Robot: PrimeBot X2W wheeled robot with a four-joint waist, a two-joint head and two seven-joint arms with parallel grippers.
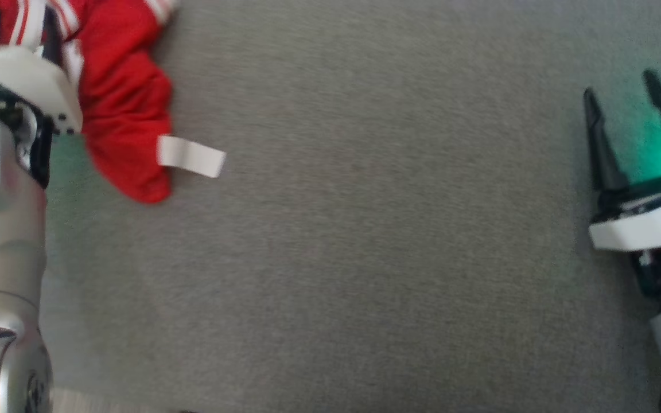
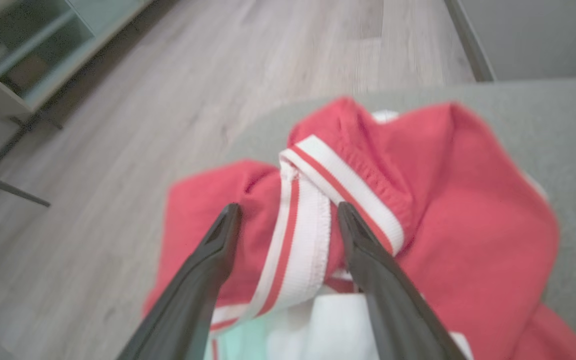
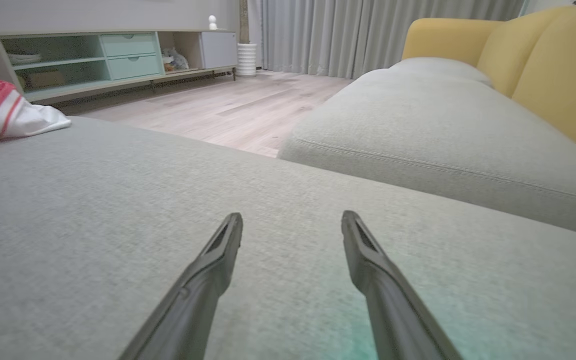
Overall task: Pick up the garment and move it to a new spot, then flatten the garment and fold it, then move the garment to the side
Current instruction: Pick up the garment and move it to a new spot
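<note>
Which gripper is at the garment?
The left gripper: its open fingers frame the striped band of the red garment. The right gripper is open over bare grey cushion, well away from it.

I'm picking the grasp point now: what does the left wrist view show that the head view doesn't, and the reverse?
Left wrist, not head: the left gripper's open dark fingers straddling the white-and-red striped band of the crumpled red fabric garment; a pale wooden floor and a glass-fronted cabinet.
Head, not left wrist: the open right gripper over bare cushion, and a white rectangular tag sticking out from the garment.
Both: the garment on the grey woven cushion.
</note>
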